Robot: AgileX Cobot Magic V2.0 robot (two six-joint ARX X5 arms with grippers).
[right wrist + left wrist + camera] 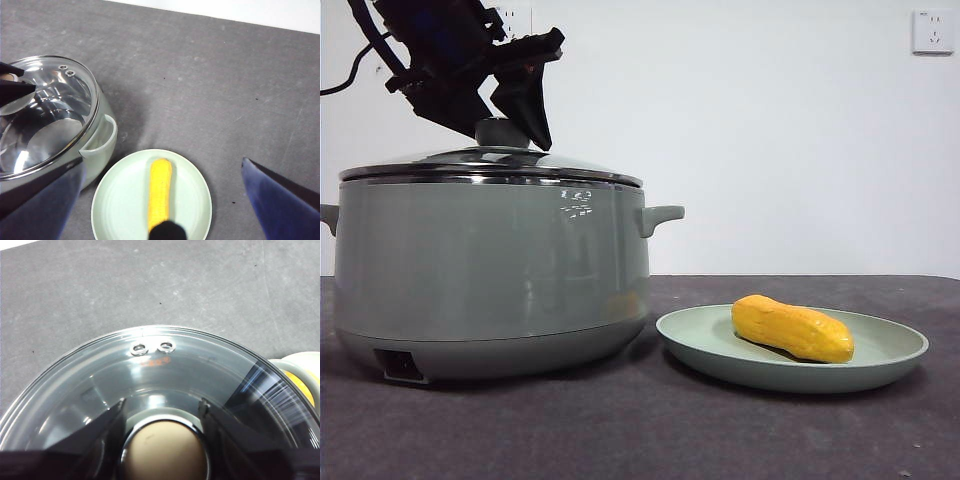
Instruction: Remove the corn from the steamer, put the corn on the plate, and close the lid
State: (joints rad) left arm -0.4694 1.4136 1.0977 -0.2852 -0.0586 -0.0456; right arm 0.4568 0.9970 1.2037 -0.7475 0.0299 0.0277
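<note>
The steamer (490,270) stands at the left with the glass lid (570,165) resting on its rim. My left gripper (507,133) is down over the lid's knob (500,130). In the left wrist view its jaws stand open on either side of the knob (162,452), with a thin gap at each side. The corn (792,328) lies on the plate (890,365) to the right of the steamer. My right gripper (162,164) hangs high above the plate (120,200) and the corn (160,190), open wide and empty.
A dark grey cloth (640,430) covers the table. A white wall with a socket (932,30) stands behind. The steamer's side handle (662,215) points toward the plate.
</note>
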